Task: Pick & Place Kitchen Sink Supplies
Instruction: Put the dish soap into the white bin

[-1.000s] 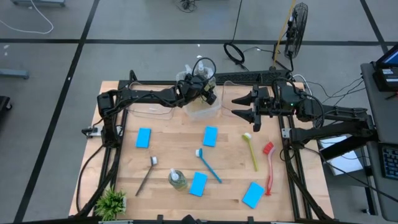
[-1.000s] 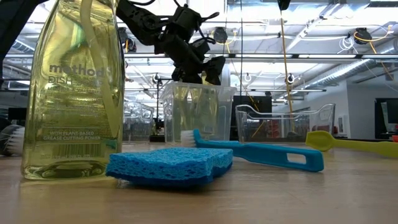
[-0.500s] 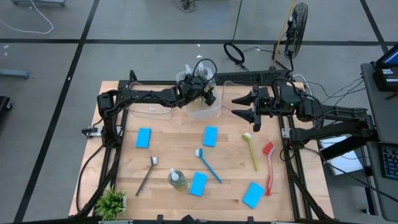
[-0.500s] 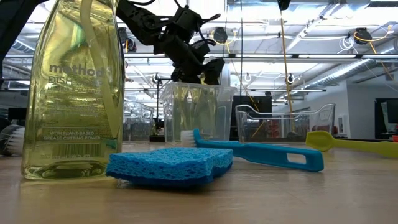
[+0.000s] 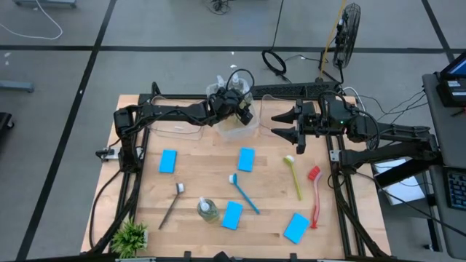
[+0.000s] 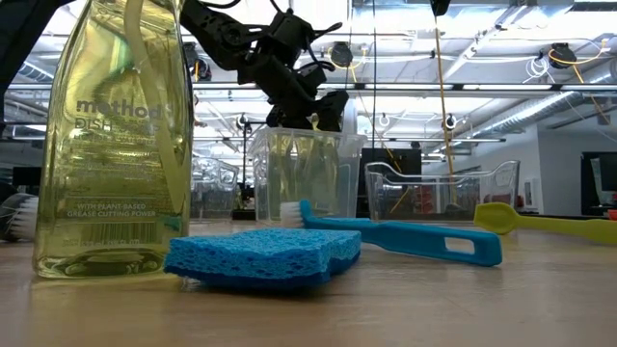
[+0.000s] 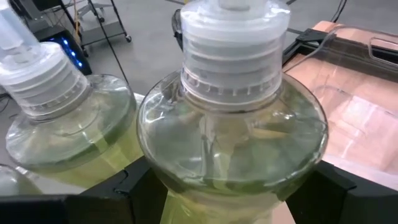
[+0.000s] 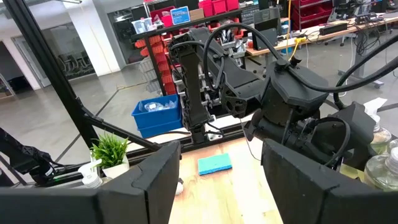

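Observation:
My left gripper (image 5: 244, 113) reaches down into the clear bin (image 5: 237, 128) at the table's far side. It is shut on a yellow-green soap bottle with a white pump collar (image 7: 233, 124). A second bottle (image 7: 62, 124) stands beside it in the bin. My right gripper (image 5: 291, 132) is open and empty, above the table to the right of the bin. Another soap bottle (image 5: 207, 209) stands near the front. Several light-blue sponges lie flat, such as two sponges (image 5: 168, 161) (image 5: 246, 159). Blue (image 5: 244, 192), yellow (image 5: 293, 177), red (image 5: 314, 195) and dark grey (image 5: 172, 204) brushes lie on the table. My left gripper pinches the bottle's round body just below its shoulder (image 7: 163, 186) between the two fingers (image 7: 134, 183), one on each side. The fingers come from above, slanting down into the bin. The bottle stands upright; its base is hidden.
A second clear bin (image 6: 439, 193) stands beside the first. A small green potted plant (image 5: 131, 236) stands at the near left corner. Two more sponges (image 5: 232, 215) (image 5: 296, 228) lie near the front. Bare wood shows between the bin and the sponges.

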You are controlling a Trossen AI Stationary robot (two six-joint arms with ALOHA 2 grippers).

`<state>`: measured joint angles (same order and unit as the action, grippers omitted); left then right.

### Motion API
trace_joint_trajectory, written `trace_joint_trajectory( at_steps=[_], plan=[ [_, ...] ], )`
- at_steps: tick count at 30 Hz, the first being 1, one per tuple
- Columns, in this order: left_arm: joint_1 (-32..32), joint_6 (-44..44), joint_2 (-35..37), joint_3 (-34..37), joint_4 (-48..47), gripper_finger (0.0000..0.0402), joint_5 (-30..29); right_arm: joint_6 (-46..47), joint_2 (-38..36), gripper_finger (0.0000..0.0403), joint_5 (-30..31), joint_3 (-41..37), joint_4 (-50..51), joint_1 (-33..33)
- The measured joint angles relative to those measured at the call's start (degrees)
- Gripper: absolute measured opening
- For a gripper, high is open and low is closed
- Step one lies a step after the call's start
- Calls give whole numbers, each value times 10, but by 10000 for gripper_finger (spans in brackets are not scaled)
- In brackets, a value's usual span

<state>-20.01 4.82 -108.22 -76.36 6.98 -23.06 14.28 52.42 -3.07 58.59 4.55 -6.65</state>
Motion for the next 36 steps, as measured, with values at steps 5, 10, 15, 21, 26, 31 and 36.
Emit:
trace_joint_trajectory(
  at_steps=[5, 10, 15, 21, 26, 31, 36],
  plan=[
    [0, 7, 0, 0, 0, 278, -1, 0, 0, 212, 0, 0, 0, 0],
    [0, 13, 0, 0, 2, 312, -14, 0, 0, 212, 0, 0, 0, 0],
    [0, 14, 4, -1, 9, 346, -18, 0, 0, 212, 0, 0, 0, 0],
    [0, -4, 6, -1, 16, 369, -16, 0, 0, 212, 0, 0, 0, 0],
    [9, -46, 15, 0, 48, 374, -16, 0, 0, 212, -2, 0, 0, 0],
    [20, -86, 29, 0, 62, 367, -40, 0, 0, 212, -2, 0, 0, 0],
    [21, -99, 50, 0, 66, 368, -65, 0, 0, 212, -2, 0, 0, 0]
  ],
)
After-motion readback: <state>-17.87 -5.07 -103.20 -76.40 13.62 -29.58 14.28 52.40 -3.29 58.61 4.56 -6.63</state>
